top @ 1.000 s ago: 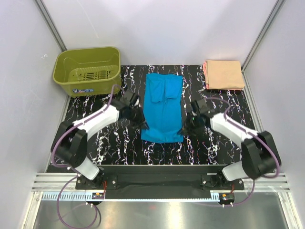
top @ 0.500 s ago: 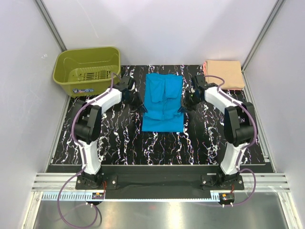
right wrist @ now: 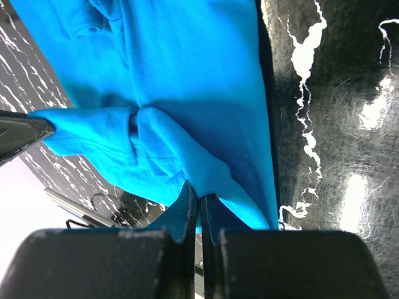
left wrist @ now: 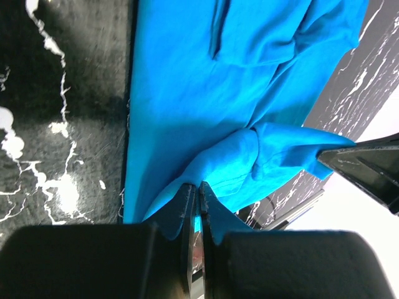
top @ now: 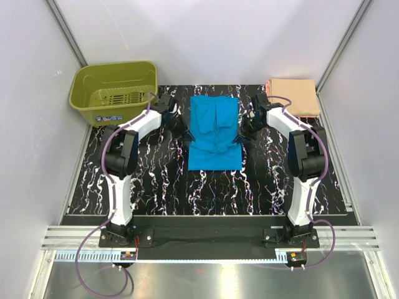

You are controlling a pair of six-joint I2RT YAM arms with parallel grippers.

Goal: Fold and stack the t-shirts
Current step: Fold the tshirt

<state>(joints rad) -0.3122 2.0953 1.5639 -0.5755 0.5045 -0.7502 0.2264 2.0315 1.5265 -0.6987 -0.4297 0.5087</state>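
On the marbled table [top: 156, 180], left gripper [top: 185, 136] and right gripper [top: 239, 138], both clenched on the turquoise t-shirt [top: 215, 124], hold its hem farther back than before.

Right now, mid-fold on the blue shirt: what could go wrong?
1. Thin pinch: left gripper and right gripper each hold only an edge of the turquoise t-shirt; either corner could slip.
2. The lifted hem sags and bunches between them, so the fold may land creased.
3. The right arm is close beside the peach t-shirt and might nudge it.
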